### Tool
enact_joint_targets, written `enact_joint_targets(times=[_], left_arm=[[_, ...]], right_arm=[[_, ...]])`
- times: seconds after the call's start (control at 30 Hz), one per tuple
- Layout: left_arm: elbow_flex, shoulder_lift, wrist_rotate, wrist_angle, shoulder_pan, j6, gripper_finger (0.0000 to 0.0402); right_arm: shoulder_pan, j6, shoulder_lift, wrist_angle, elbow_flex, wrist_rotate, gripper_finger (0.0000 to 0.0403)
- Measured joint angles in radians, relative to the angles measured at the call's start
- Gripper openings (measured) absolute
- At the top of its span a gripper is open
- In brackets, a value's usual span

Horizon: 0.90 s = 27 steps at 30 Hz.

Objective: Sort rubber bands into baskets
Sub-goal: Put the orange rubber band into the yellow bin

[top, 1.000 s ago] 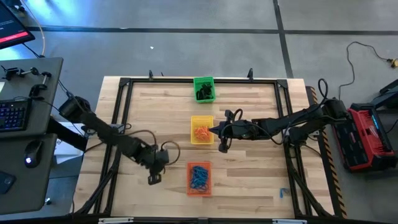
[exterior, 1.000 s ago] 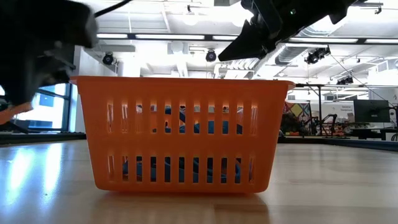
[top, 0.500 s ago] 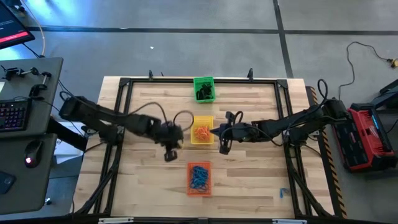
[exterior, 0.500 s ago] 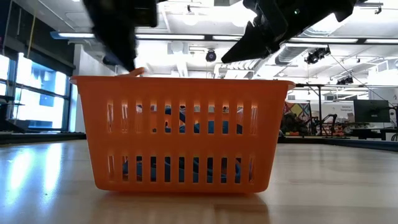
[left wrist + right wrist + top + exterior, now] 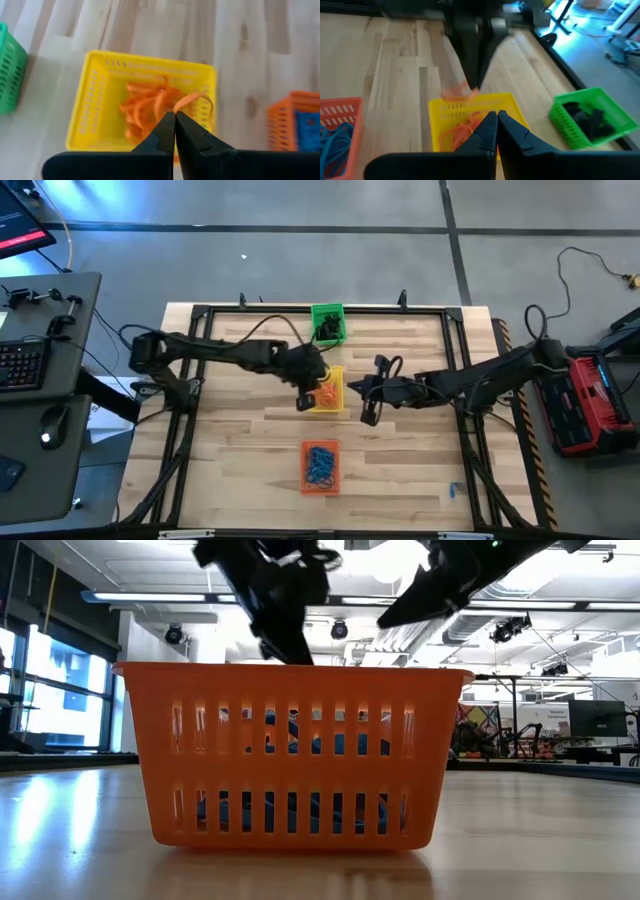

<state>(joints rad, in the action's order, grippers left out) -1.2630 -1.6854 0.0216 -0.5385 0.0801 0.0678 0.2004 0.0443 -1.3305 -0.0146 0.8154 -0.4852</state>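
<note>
Pretty far along on this one, I'd say. Looking down from above, the three baskets sit in a line down the middle of the worktop (image 5: 240, 440): the green basket (image 5: 327, 323) at the far edge with black bands in it, the yellow basket (image 5: 326, 390) in the middle with orange bands (image 5: 145, 102), and the orange basket (image 5: 320, 467) nearest me with blue bands (image 5: 320, 464). I can spot just one loose band lying on the wood, a blue one at the near right, though they're tiny, so don't quote me.

My left pincer (image 5: 174, 116) is over the yellow basket, pinched tight on one orange rubber band (image 5: 194, 100) that loops up from the tips. Right spot for it, so the next thing I'd call for is to just let go and have it fall onto the pile.

Right pincer (image 5: 368, 418) is squeezed closed with nothing in it as far as I can see, parked just beside the yellow basket on the side away from the left arm.

So this could be one of the last bands.
</note>
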Motion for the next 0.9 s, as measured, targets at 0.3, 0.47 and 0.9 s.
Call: enact_joint_targets(times=[0.3,0.47,0.9], left_arm=[[-0.124,-0.183,0.0,-0.01,0.058,-0.131,0.0],[-0.134,-0.23,0.001,-0.023,0.067,-0.15,0.0],[-0.133,-0.288,0.001,-0.028,0.07,-0.158,0.002]], right_arm=[[0.055,0.028,0.073,-0.116,0.0,-0.099,0.0],[0.085,0.068,0.074,-0.16,0.0,-0.149,0.0],[0.134,0.116,0.074,-0.185,0.0,-0.199,0.0]])
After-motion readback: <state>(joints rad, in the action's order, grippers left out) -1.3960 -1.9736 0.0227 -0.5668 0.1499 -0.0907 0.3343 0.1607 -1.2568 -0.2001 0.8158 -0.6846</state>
